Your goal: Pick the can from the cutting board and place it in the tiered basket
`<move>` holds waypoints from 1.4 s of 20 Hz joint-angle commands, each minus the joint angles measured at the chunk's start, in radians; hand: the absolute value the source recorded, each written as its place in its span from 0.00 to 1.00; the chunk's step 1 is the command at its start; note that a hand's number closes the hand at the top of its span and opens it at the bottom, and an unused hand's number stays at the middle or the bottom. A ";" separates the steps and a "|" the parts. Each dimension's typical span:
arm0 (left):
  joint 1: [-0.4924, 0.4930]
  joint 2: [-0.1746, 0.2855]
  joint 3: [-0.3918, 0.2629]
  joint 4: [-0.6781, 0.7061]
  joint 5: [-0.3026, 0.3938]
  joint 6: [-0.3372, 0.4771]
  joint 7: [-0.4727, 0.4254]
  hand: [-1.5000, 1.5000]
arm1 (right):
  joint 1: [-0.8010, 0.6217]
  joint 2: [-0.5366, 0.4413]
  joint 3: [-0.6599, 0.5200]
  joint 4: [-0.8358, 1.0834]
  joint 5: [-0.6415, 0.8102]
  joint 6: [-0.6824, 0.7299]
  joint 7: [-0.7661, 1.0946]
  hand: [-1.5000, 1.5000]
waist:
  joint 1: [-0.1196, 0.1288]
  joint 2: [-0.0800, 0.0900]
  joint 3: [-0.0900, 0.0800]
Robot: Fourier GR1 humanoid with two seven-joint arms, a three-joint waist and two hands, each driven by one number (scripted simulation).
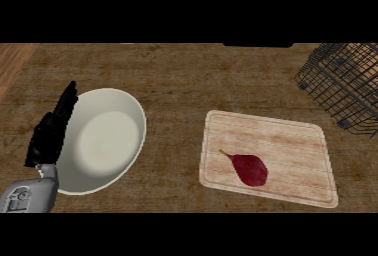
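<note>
On the counter (177, 75), a dark red vegetable (251, 169) is laid on the cutting board (295, 145) — stem toward the far-left corner; the left hand (52, 130) is held straight-fingered, nothing grasped.

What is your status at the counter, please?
Left hand open, resting by plate; right hand out of view. No can visible; red item lies on board. Basket far right, nothing between.

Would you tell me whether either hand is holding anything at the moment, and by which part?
Nothing is seen held. The left hand rests open, fingers straight, beside the left rim of the white plate; the right hand is out of view.
</note>
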 commanded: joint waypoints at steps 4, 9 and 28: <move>-0.035 0.001 0.004 0.055 -0.005 -0.003 -0.028 0.50 | -0.152 -0.025 0.048 0.379 0.089 -0.080 -0.247 1.00 | 0.002 0.005 0.000; -0.025 -0.011 0.000 0.053 -0.006 0.002 -0.037 0.50 | -0.249 -0.026 0.063 0.554 0.110 -0.021 -0.301 1.00 | 0.005 0.005 0.000; -0.074 0.002 0.010 0.048 0.000 -0.012 0.015 0.50 | -0.368 -0.044 -0.103 0.861 -0.015 0.149 -0.288 0.00 | 0.012 0.009 0.002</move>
